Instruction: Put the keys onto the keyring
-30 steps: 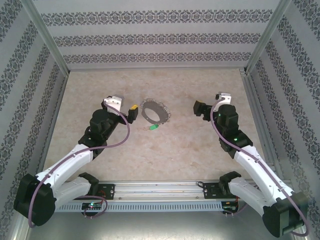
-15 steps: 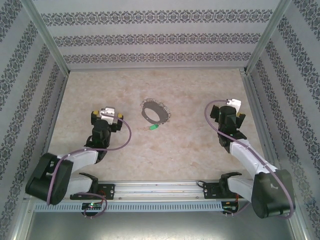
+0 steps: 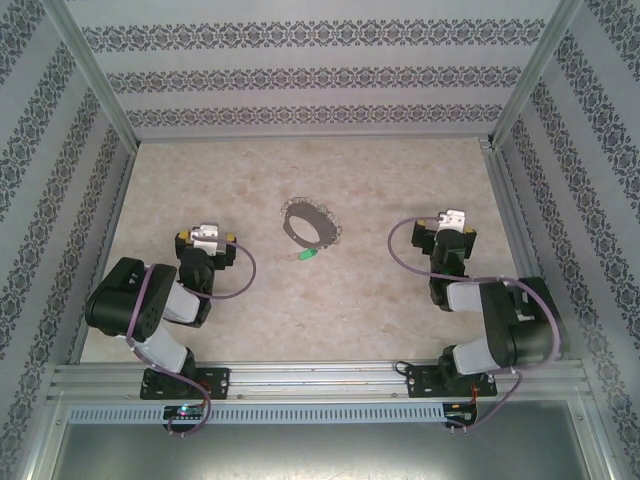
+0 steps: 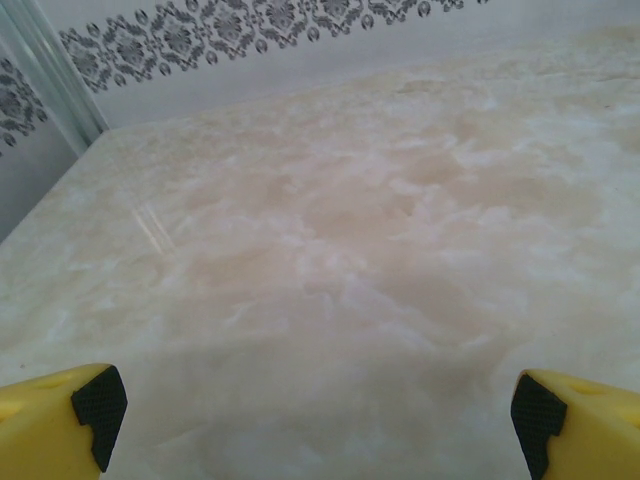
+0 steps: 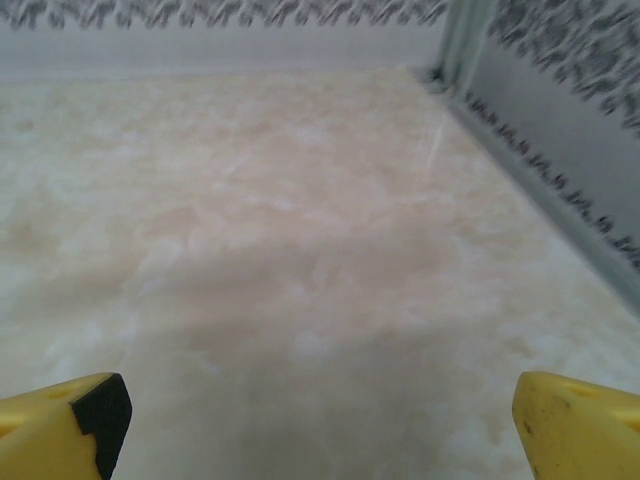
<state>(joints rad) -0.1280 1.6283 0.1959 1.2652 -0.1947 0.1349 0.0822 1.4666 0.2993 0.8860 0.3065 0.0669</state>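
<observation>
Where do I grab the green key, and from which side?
Grip the green head of the key, probably from straight above: it lies flat on the table, by the near edge of the keyring. The blade is too small to make out.

The left pincer's (image 4: 315,410) two yellow fingers (image 4: 45,420), tipped with black pads, sit wide apart in the lower corners of the frame over a pale marbled desk (image 4: 340,230). Across the top runs a grey wall (image 4: 200,35) with a dark floral band; a metal post (image 4: 50,75) rises at upper left.
</observation>
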